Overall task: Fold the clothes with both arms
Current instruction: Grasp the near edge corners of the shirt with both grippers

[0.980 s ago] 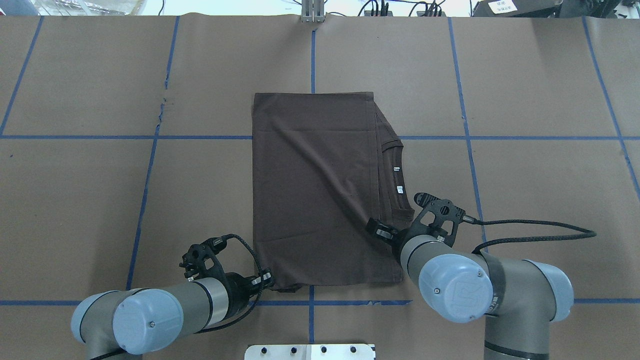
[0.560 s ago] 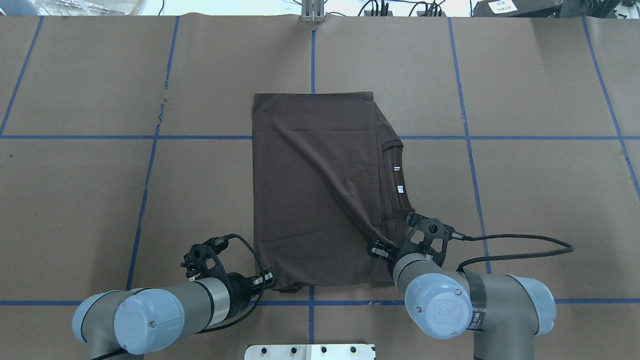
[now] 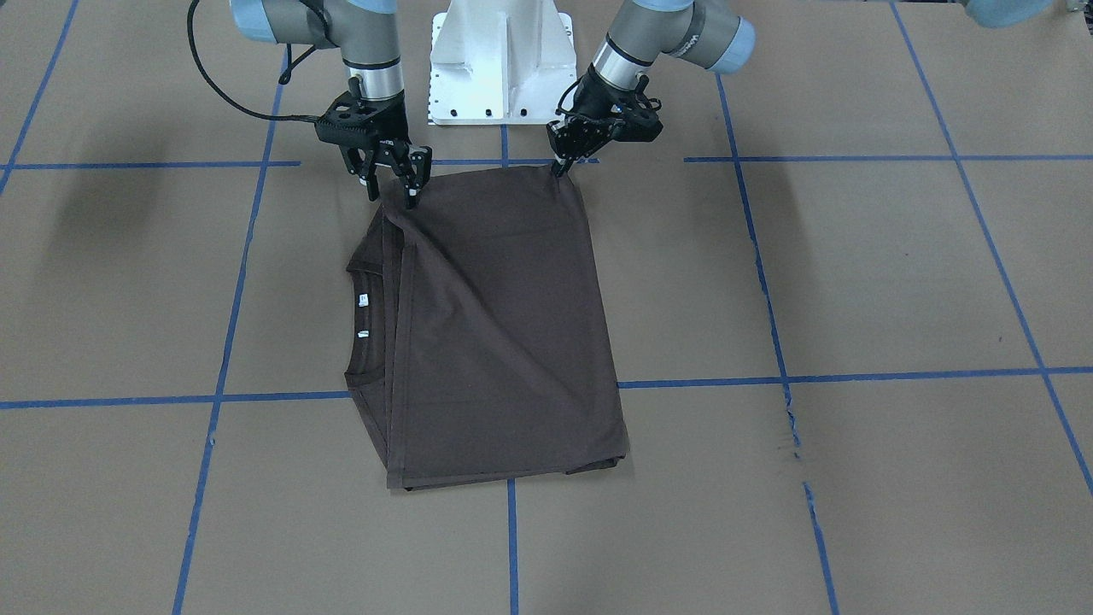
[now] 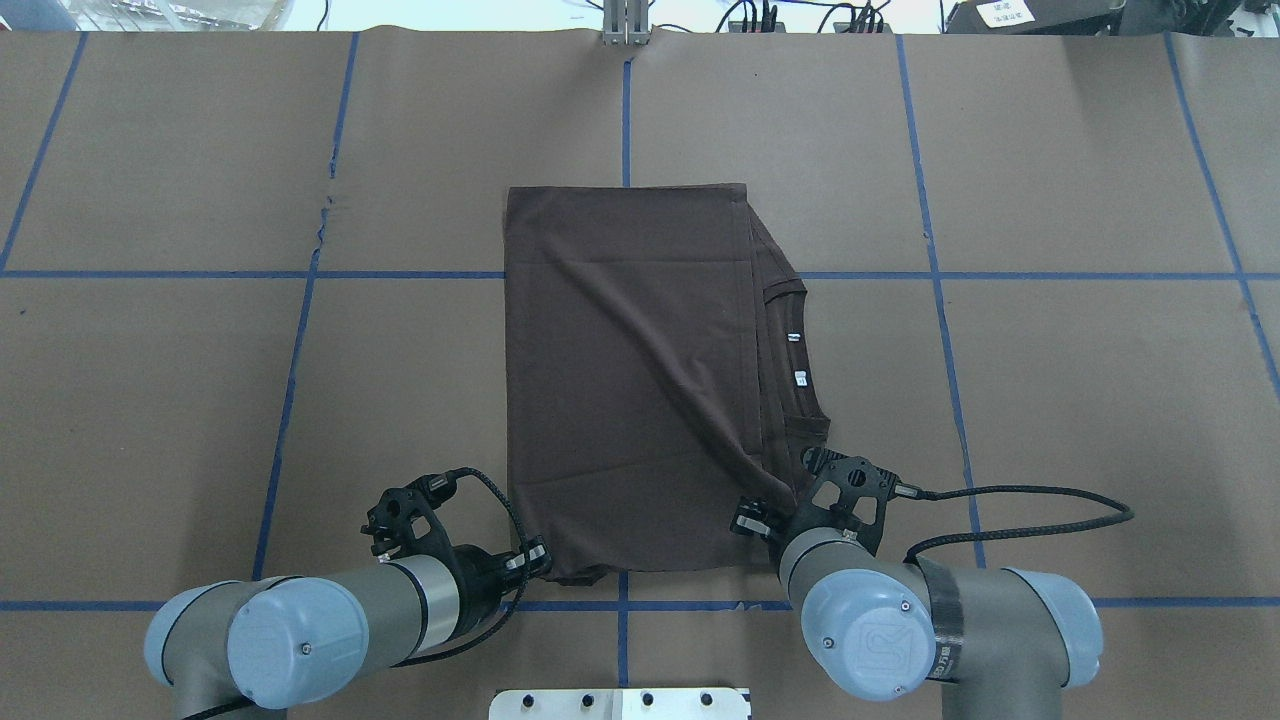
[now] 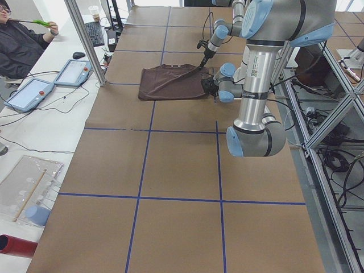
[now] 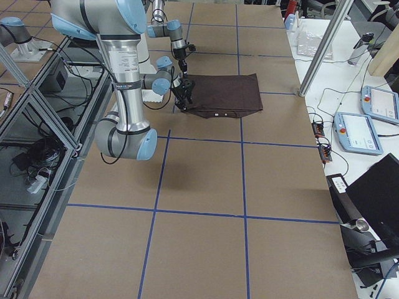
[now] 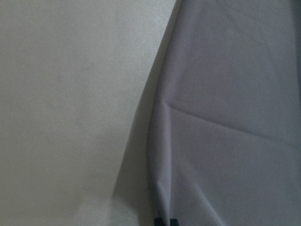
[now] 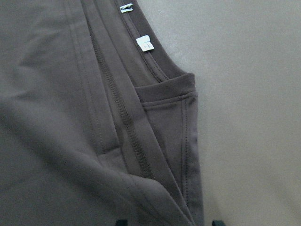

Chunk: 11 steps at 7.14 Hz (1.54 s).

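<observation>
Brown T-shirt on taped table, left pincer clenching its corner, right pincer spread, pedestal nearby

Dark brown T-shirt lies folded into a flat rectangle, its ribbed collar and white tags showing along one edge. The left hand pinches one near corner. The right hand, fingers seemingly spread, straddles the other.

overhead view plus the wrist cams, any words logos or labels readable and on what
"UR": faint embossed logo on the joint cap of the right arm.
Neck tags on the T-shirt: print too small to read.
White sign at top right: blurred.
Black band on that arm: marks unreadable.
</observation>
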Each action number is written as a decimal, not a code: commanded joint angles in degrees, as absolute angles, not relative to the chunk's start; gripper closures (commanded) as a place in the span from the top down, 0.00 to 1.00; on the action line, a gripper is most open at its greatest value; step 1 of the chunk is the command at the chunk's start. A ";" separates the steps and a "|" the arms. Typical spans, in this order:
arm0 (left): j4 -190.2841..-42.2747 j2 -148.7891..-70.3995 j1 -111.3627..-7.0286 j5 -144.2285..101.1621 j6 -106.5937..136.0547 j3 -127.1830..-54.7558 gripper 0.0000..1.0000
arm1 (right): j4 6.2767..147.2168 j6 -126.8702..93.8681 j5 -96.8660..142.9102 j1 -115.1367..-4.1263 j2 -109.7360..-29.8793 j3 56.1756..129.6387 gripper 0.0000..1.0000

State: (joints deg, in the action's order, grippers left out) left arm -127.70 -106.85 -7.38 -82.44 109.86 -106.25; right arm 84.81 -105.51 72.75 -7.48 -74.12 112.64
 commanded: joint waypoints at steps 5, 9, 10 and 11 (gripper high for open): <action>-127.79 -106.79 -7.38 -82.44 109.86 -106.26 0.00 | 84.81 -105.64 72.60 -7.29 -74.09 111.62 0.59; -127.79 -106.70 -7.47 -82.44 109.86 -106.26 0.00 | 84.64 -106.08 72.60 -7.29 -73.83 111.36 0.00; -127.71 -106.70 -7.38 -82.44 109.86 -106.26 0.00 | 84.64 -107.30 72.60 -7.29 -73.83 111.36 0.00; -127.79 -106.70 -7.47 -82.44 109.86 -106.26 0.00 | 84.64 -107.58 72.60 -7.29 -73.65 111.44 0.00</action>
State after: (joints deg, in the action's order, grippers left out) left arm -127.74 -106.71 -7.43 -82.44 109.86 -106.26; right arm 84.62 -106.91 72.59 -7.30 -73.80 111.38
